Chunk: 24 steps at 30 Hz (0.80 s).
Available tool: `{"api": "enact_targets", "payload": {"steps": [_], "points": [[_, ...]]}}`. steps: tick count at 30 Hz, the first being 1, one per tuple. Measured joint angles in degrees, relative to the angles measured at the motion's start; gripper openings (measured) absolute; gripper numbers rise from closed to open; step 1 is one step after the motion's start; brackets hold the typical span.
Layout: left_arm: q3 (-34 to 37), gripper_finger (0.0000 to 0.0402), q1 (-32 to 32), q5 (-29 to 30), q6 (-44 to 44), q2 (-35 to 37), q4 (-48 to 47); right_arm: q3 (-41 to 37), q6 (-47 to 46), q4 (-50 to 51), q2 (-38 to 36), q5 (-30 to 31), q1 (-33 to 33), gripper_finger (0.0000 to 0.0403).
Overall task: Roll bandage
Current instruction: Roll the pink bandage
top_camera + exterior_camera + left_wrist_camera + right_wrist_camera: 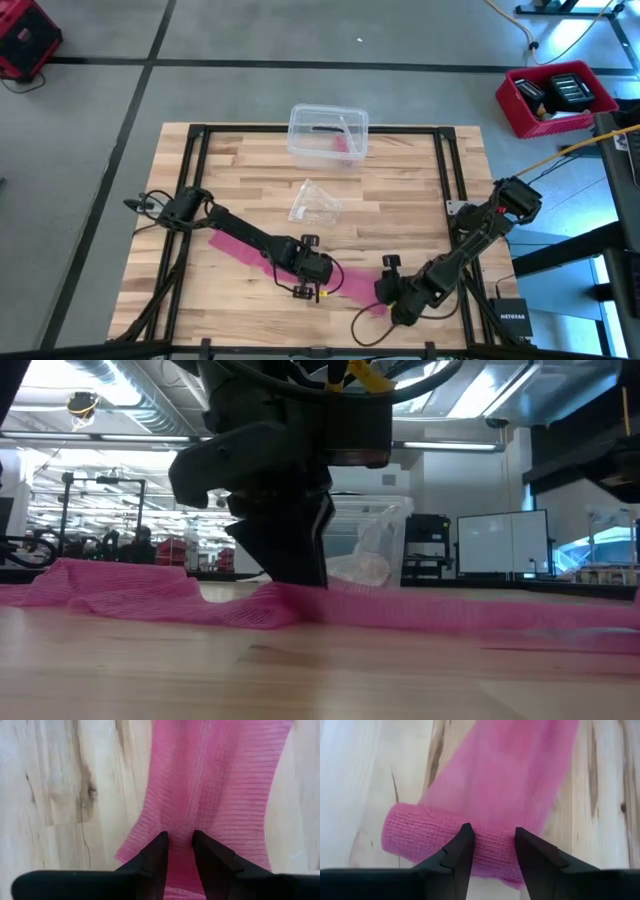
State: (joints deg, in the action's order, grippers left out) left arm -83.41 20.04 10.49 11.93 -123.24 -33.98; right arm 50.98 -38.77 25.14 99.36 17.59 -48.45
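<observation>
The pink bandage (240, 248) lies as a flat band slanting across the table's near half. Its right end is wound into a short roll (420, 837), which lies on its side on the wood. My left gripper (312, 270) stands over the middle of the band, pointing down, with its fingers closed on the fabric (180, 837). My right gripper (392, 298) is at the rolled end, right of the middle of the table's near half. It is open, with its two fingertips (492, 832) at the roll. My left gripper comes from above, pointing down, and pinches a raised fold of the band's middle (181, 822) between its two fingertips. In the low view the fabric humps up at the fingers (268, 600), and both sides of it lie on the table. My right gripper is open, and its two fingertips (465, 840) rest against the roll's side, toward one end of it. The fingers stand astride the roll's length, not around it. The roll lies on the table with the flat band running away from it.
A clear plastic box (328, 132) stands at the table's far edge. A small clear wrapper (315, 200) lies at mid-table, beyond the band. Black frame rails (448, 190) run along the table's sides. A small black device (508, 315) sits at the near right edge.
</observation>
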Motion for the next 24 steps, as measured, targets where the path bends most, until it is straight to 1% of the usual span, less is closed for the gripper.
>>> {"api": "enact_targets", "payload": {"steps": [8, 9, 11, 12, 13, 16, 18, 21, 24], "points": [[4.8, 0.0088, 1.1, 1.0, 4.4, 0.7, 3.9, 0.0, -5.9, 5.5, -0.1, 1.4, -4.8, 0.0152], [4.9, 0.0088, 1.4, 1.3, 4.6, 0.7, 3.9, 0.0, -6.6, 6.6, -0.1, 0.9, -5.4, 0.0152], [4.9, 0.0088, 1.8, 1.5, 4.7, 0.7, 3.9, -0.3, -8.3, 8.3, 0.1, -2.0, -6.5, 0.0152], [4.9, 0.0088, 2.0, 1.6, 4.7, 0.7, 3.9, -0.5, -9.0, 8.2, 0.4, -4.3, -6.9, 0.0152], [4.9, 0.0088, 2.2, 2.1, 4.8, 0.7, 3.9, -0.5, -9.6, 8.3, 0.5, -4.7, -7.3, 0.0152], [5.1, 0.0088, 2.5, 3.5, 4.6, 0.7, 4.5, -0.5, -10.8, 8.5, 0.5, -5.0, -7.6, 0.0152], [5.2, 0.0088, 2.5, 3.5, 4.1, 0.7, 5.3, -0.5, -11.0, 8.2, 0.4, -4.1, -7.4, 0.0152], [4.3, 0.0088, 2.2, 3.3, 3.6, 0.7, 5.1, -0.4, -10.9, 8.2, -0.3, -4.6, -6.7, 0.0152], [3.8, 0.0088, 2.1, 3.1, 2.6, 0.7, 4.6, -0.6, -10.6, 8.3, -2.1, -3.8, -6.6, 0.0152]]}}
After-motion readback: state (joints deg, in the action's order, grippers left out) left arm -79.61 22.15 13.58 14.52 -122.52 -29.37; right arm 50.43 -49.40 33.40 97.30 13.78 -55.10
